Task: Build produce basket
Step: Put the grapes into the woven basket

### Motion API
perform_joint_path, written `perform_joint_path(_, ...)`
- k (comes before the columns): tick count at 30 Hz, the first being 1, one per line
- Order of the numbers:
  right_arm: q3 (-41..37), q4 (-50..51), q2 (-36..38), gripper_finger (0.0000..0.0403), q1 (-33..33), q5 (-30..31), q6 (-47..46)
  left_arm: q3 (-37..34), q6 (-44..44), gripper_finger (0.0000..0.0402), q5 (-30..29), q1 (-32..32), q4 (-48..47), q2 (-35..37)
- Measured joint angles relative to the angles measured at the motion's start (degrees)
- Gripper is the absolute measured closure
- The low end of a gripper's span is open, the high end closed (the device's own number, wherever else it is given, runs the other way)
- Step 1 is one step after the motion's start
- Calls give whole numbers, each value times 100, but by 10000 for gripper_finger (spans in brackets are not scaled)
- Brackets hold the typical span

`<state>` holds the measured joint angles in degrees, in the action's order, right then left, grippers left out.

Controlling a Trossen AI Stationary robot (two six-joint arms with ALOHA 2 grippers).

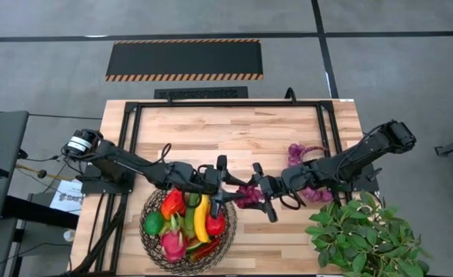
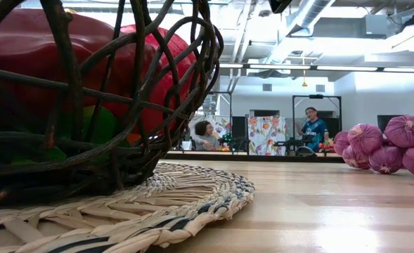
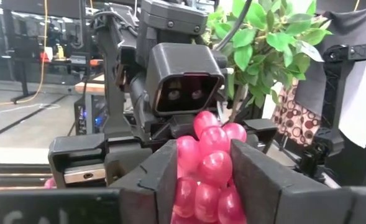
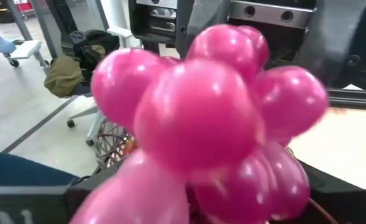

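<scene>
The dark woven-wire basket [image 1: 186, 231] sits on a straw mat at the table's near edge, holding a red pepper [image 1: 172, 201], a banana [image 1: 201, 218], a pink dragonfruit [image 1: 173, 245] and other produce. Just right of its rim, a bunch of pink-purple grapes [image 1: 245, 195] hangs in the air between both grippers. My left gripper [image 1: 228, 192] is shut on the bunch. My right gripper [image 1: 257, 192] faces it from the right, open, with a finger on either side of the grapes [image 4: 201, 118]. My left gripper [image 3: 204, 163] pinches the grape bunch between its two fingers, with one finger [image 3: 164, 177] on each flank of the cluster [image 3: 214, 165]. It comes in level from the table's left. The bunch is lifted clear of the table, and its top grapes [image 3: 207, 124] stand above the fingertips.
A leafy green plant [image 1: 364, 231] stands at the near right corner. Pink-purple netted bulbs [image 1: 299, 154] lie right of centre, also seen in the low view as bulbs [image 2: 386, 144]. The straw mat [image 2: 192, 197] spreads under the basket. Bare wood lies toward the far edge.
</scene>
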<state>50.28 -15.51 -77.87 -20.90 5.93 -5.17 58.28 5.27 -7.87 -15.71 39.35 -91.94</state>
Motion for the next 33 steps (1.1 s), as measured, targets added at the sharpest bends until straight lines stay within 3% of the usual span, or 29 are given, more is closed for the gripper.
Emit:
perform_joint_path(13,0,301,2,143,5,0,-102,-4,16,303,-8,-53,-108,-1)
perform_joint_path(28,2,624,2,143,-429,-26,-416,-4,199,357,-6,-309,-455,96)
perform_joint_path(33,2,373,2,143,-381,-24,-323,-4,-147,342,-161,-430,-699,115)
